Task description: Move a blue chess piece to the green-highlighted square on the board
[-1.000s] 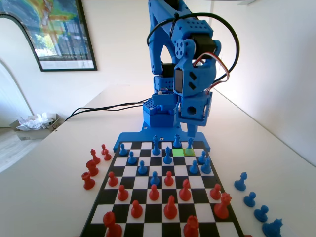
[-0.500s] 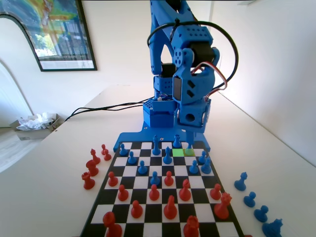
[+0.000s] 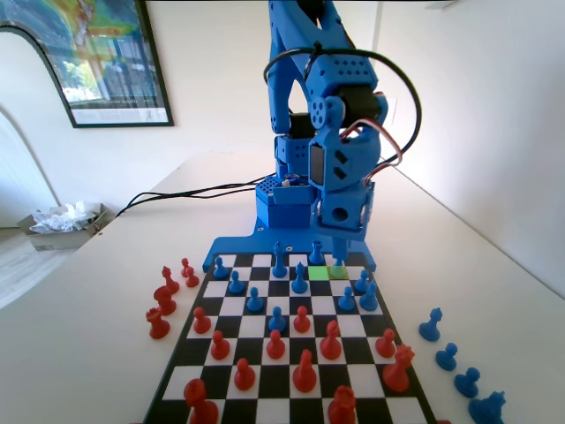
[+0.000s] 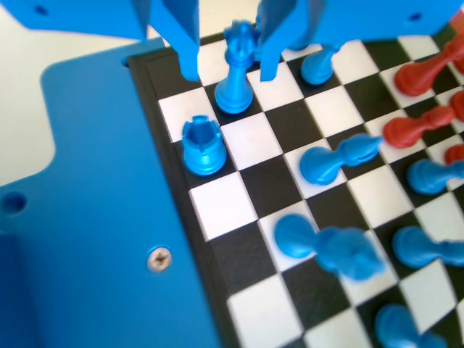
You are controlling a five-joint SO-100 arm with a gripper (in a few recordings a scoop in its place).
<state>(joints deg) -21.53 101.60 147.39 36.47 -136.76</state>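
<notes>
— Blue plastic was seen on both sides of the target: the gripper was spread open, one jaw either side of the blue chess piece, with nothing clamped. Was contact made?

— None could be made out. In the wrist view a gap was left on each side of the piece, which stood upright on a black square in the second row from the board's blue edge, with a blue rook one square away diagonally.

— And the green-highlighted square?

— It was found in the fixed view in that same row, just beside the duller yellow-green square under the gripper.

— What was judged likely to go wrong?

— Several things. If the jaws were closed off-centre, the slim piece could be tipped or pushed aside rather than gripped. If it were gripped too high on its narrow top, it could be dropped in transit. The neighbouring blue pieces were crowded close, so one could be knocked over by a low carry.
</notes>
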